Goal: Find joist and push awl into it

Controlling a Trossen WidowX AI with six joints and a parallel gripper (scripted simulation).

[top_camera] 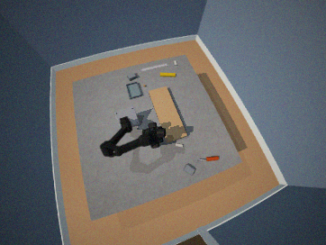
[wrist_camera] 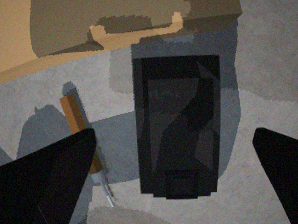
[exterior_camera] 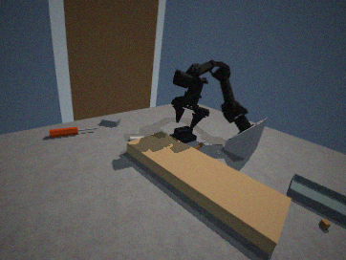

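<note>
The stud finder (exterior_camera: 184, 134) (wrist_camera: 177, 120), a black box, lies on the floor beside the near end of the tan floor panel (top_camera: 163, 105) (exterior_camera: 215, 179) (wrist_camera: 15, 40). My gripper (exterior_camera: 185, 123) (wrist_camera: 177, 136) is open and empty above the stud finder, with one finger to each side of it in the wrist view. The awl (wrist_camera: 75, 115), with an orange-brown handle and thin metal tip, lies left of the stud finder in the wrist view, partly behind a finger. The tray (top_camera: 134, 90) (exterior_camera: 317, 193) is dark-rimmed, beyond the panel's other end. The joist is hidden.
A red-orange screwdriver (top_camera: 212, 158) (exterior_camera: 64, 132) lies near a grey block (top_camera: 189, 169) (exterior_camera: 109, 122). A yellow bar (top_camera: 167, 75), a pale strip (top_camera: 154, 68) and a small dark object (top_camera: 133, 77) lie at the far side. A small orange cube (top_camera: 145, 86) (exterior_camera: 324, 224) is by the tray.
</note>
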